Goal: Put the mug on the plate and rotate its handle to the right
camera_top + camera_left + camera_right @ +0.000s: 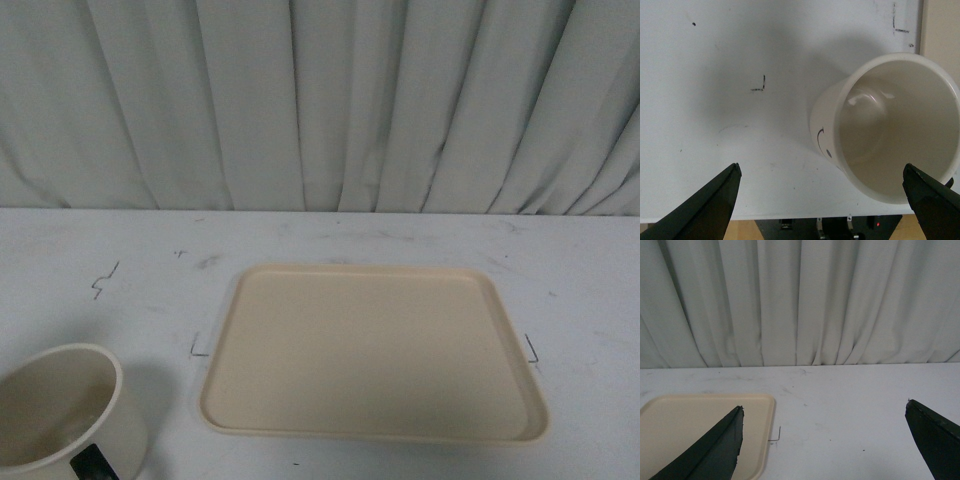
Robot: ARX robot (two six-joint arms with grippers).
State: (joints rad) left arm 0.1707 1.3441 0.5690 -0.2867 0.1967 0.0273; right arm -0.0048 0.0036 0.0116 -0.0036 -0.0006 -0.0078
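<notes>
- The mug [60, 410], cream-white and empty, stands upright on the white table [120, 250] at the far left of the front view, cut off by the lower edge. It is at about 8 o'clock from the plate, near it but apart from it.
- Its black handle [95, 463] shows only as a stub at roughly 5 o'clock on the mug's body, on the side nearest the robot.
- In the left wrist view the left gripper [821, 170] hangs over the mug [890, 125] with its jaws spread wide and released, holding nothing. One dark finger overlaps the mug's rim in the picture, and I cannot tell whether it touches.
- Part of a black smiley face [822, 142] is printed on the mug's outer wall.
- The plate [370, 268], a beige rectangular tray with rounded corners and a low rim, lies flat at the table's centre with nothing on it.
- Thin black corner marks [200, 350] are drawn on the table at the plate's 9 o'clock and 3 o'clock edges.
- The right gripper [824, 410] is at about 5 o'clock from the plate [690, 425], jaws wide apart and released.
- A pale pleated curtain [320, 100] hangs behind the table at 12 o'clock.
</notes>
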